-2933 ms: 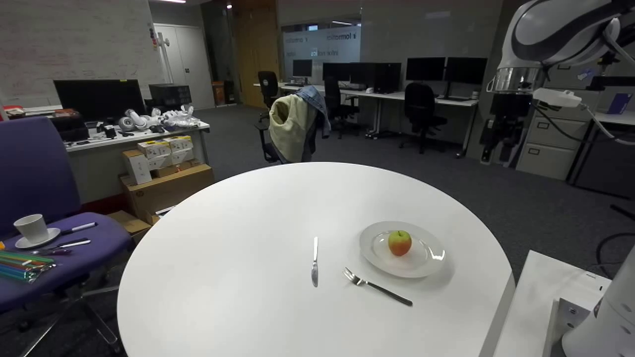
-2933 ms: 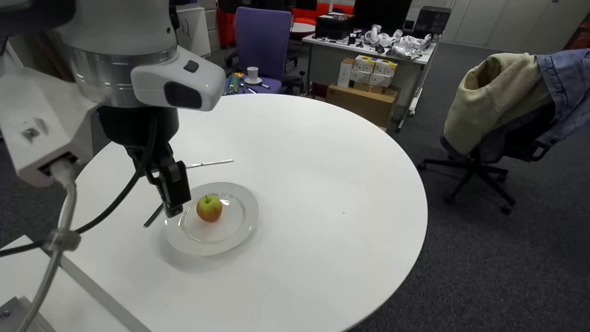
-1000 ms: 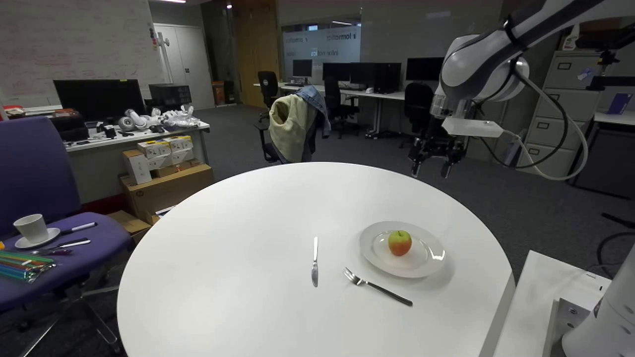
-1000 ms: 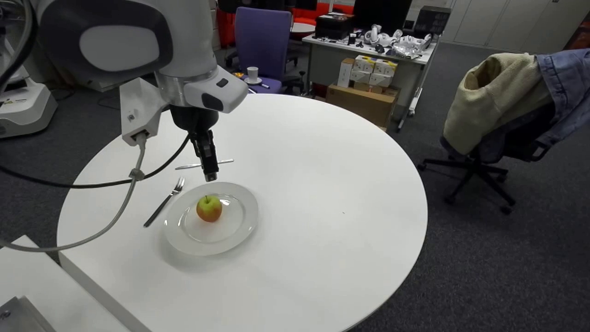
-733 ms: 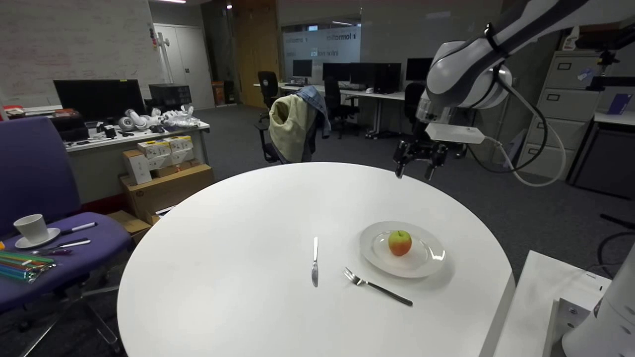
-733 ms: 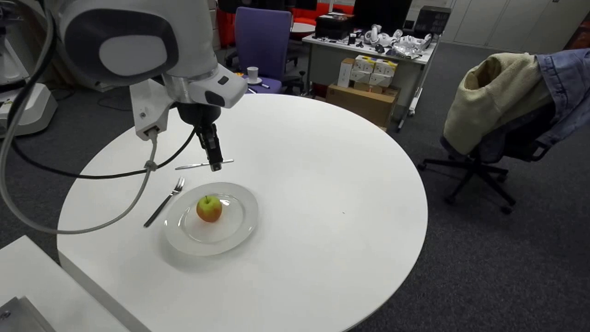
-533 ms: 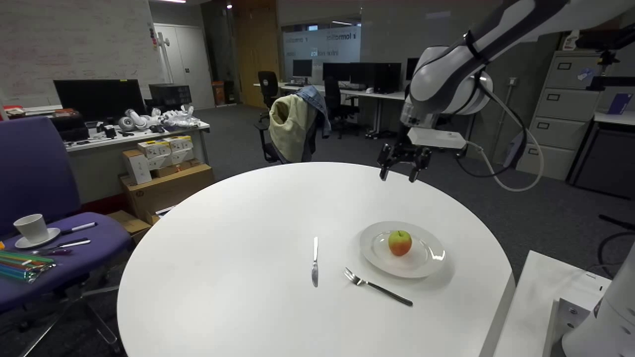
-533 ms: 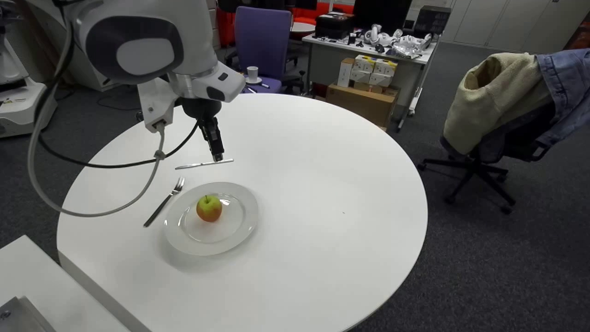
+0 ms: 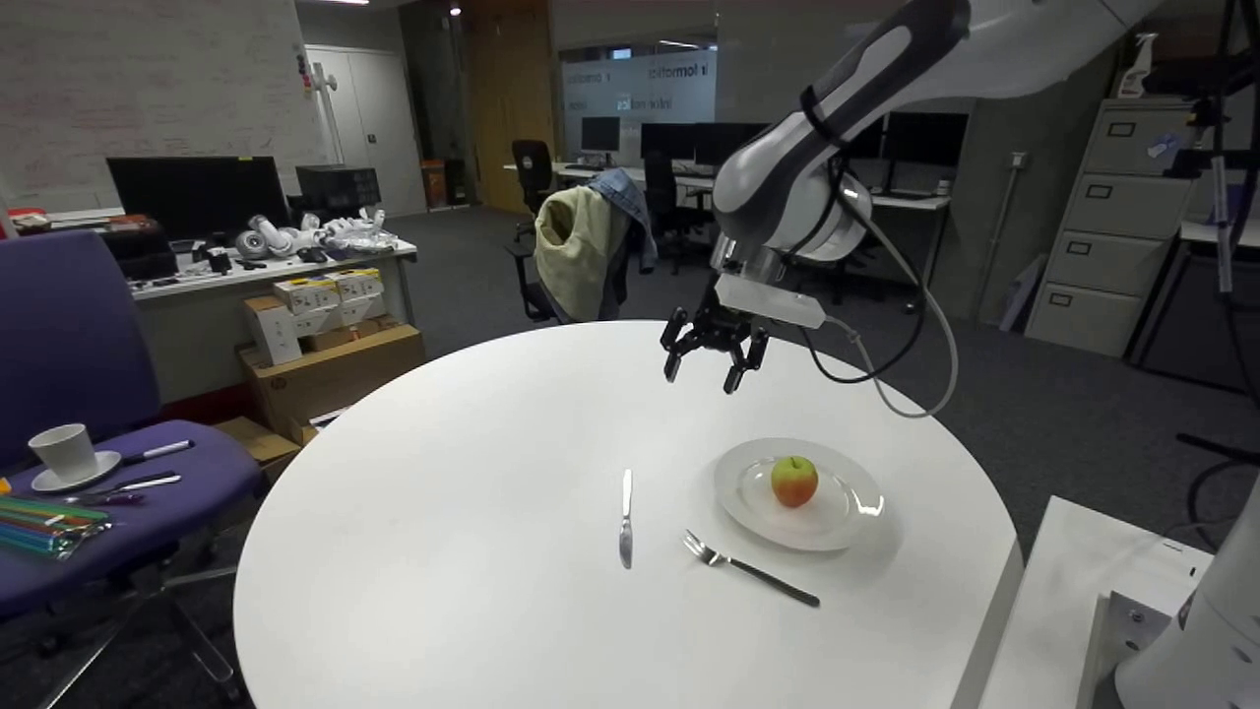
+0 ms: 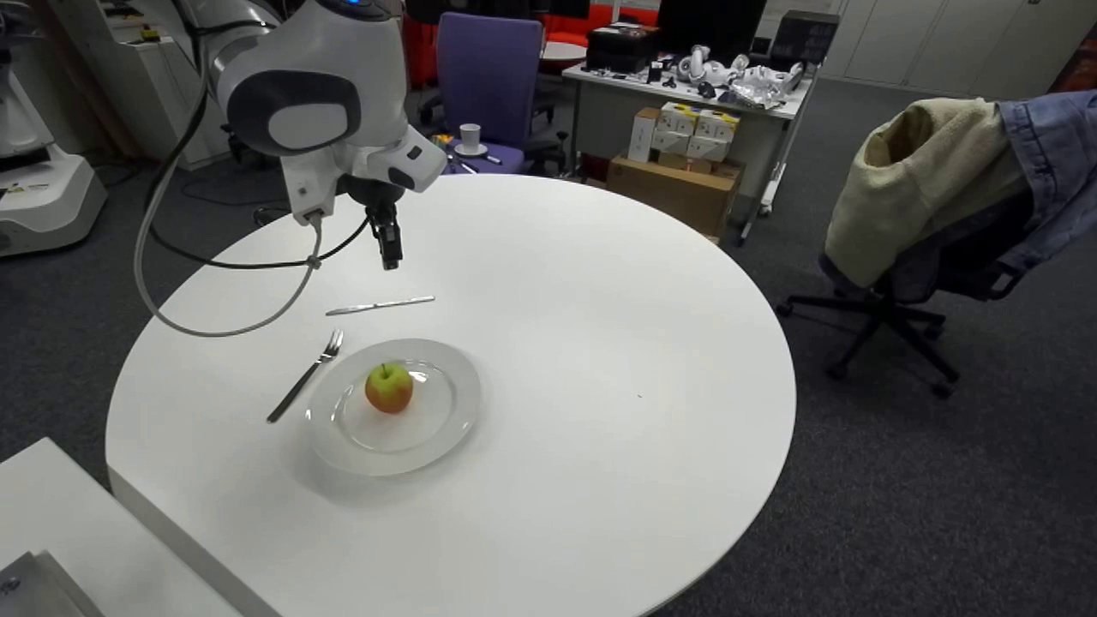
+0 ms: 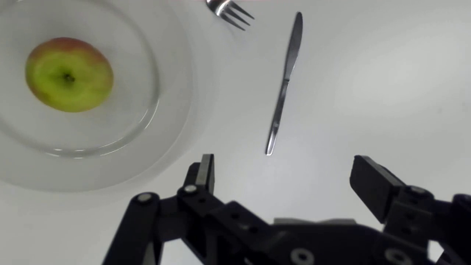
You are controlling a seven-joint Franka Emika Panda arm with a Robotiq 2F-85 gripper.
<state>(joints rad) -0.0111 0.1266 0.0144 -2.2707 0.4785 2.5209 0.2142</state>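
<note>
In an exterior view, broken lettering (image 9: 681,73) resembling "informatics" marks the glass (image 9: 638,94), upper centre; writing (image 9: 84,79) on the whiteboard (image 9: 226,59), upper left, is illegible. Grey carpet (image 9: 463,276) lies behind the round white table (image 9: 423,551), over which the gripper (image 11: 285,173) hangs released, spread wide. In the wrist view the knife (image 11: 285,84) lies upper centre, apple (image 11: 70,75) on plate (image 11: 174,81) at upper left, fork (image 11: 222,7) at the top edge

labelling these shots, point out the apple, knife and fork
Apple (image 10: 389,389), in an exterior view: middle of its side
Knife (image 11: 286,80), wrist view: where blade meets handle
Fork (image 9: 753,572), in an exterior view: its handle
</note>
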